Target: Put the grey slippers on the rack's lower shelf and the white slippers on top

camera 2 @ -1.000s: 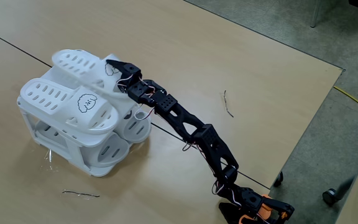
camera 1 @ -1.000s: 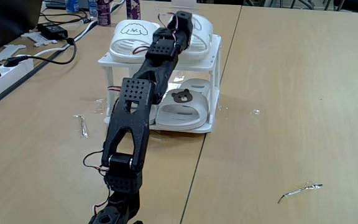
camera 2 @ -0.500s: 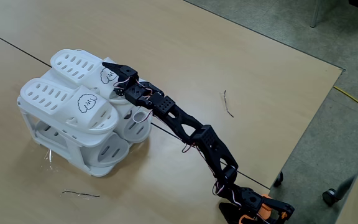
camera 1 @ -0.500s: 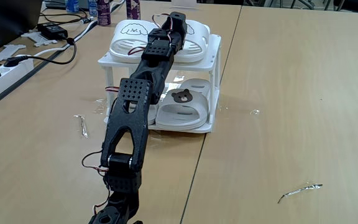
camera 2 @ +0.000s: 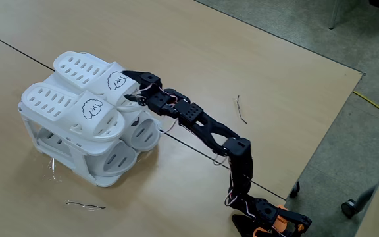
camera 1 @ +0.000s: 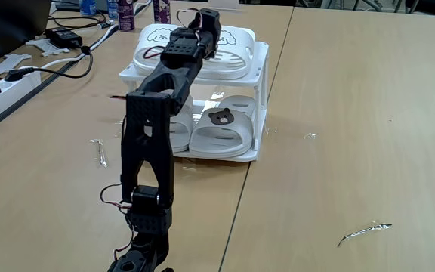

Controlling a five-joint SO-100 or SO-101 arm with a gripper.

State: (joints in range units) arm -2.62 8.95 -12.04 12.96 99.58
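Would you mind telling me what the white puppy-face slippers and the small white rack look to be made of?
The white puppy-face slippers look like soft moulded foam or rubber, matte: rounded thick edges, slotted straps, no glare. The small white two-tier rack looks like hard plastic: thin straight posts, and its lower shelf appears glossy. Neither is certain from looks alone.

– Where do your cameras sit?
– One fixed view stands low behind my base, looking forward along my arm to my gripper [camera 1: 199, 21] and the rack [camera 1: 259, 91] beyond it

– And the other?
– Higher, off to one side, looking down across the table [camera 2: 196, 39]; both share my gripper [camera 2: 129, 84] and the rack [camera 2: 77, 168]
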